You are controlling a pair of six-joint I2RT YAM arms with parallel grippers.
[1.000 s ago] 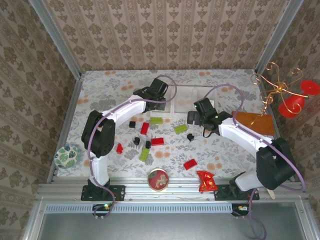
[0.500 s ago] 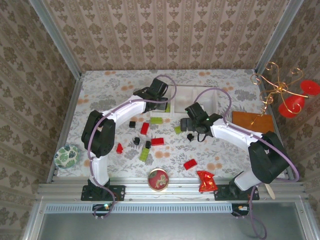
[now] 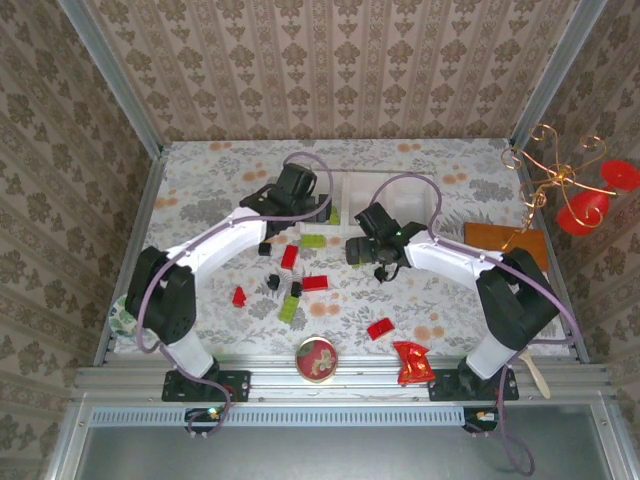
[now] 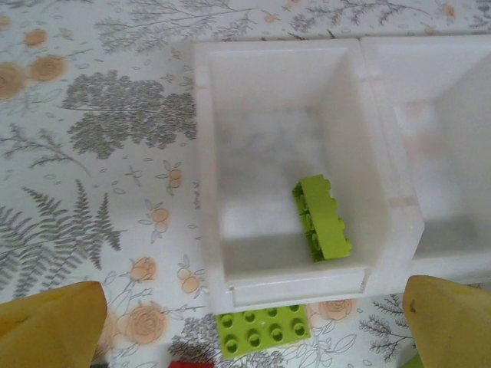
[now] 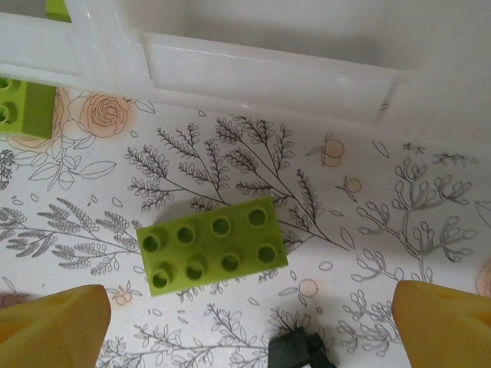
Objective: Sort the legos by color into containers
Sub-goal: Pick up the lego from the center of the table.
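We are keeping both pairs of yellow fingers spread. The left gripper (image 4: 249,318) is hanging above the near wall of the white three-compartment plastic tray (image 4: 276,47). One lime-green studded oblong brick (image 4: 322,218) is lying inside its end compartment, against that wall. A second lime-green brick (image 4: 263,331) is lying just outside. A third lime-green brick (image 5: 211,245) is lying under the right gripper (image 5: 245,322), clear of the tray. Four red plastic bricks (image 3: 316,283) are lying farther off.

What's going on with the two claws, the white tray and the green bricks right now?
left gripper: open, holding nothing.
right gripper: open, holding nothing.
white tray: end compartment holds one brick.
green brick in tray: tipped on its side.
green brick on table: flat, studs up, not gripped.
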